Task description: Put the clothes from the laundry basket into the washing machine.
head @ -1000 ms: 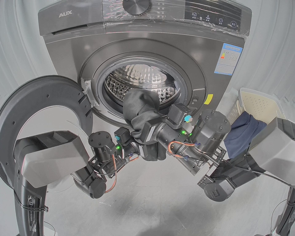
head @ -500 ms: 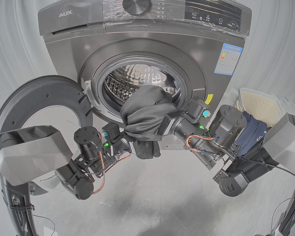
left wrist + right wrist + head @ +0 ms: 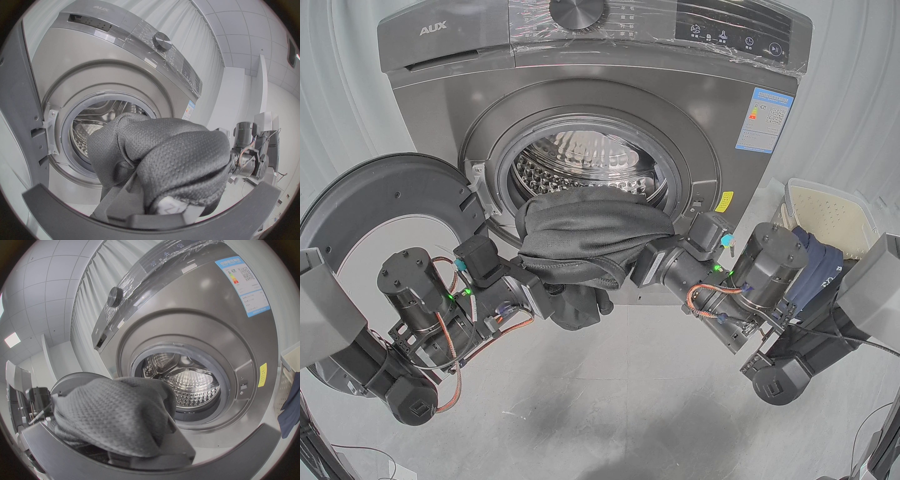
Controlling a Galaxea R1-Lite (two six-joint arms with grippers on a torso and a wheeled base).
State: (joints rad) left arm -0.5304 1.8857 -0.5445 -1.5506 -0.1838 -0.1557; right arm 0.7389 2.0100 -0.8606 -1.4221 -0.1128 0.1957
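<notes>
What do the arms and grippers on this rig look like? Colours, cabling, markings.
Matte black left arm and right arm, cylindrical joint housings, light-grey angular covers on upper links. An orange cable loops at each wrist, beside a green LED and teal connector on a black camera block. Flat dark-grey fingers.

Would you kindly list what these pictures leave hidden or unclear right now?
- Left gripper and right gripper: the dark grey mesh garment drapes over both in every view, so their grip is hidden.
- Cream perforated laundry basket: head view, the right arm covers its lower part; what lies under the navy cloth is unseen.
- Grey washing machine drum: head view, garment blocks its lower part.
</notes>
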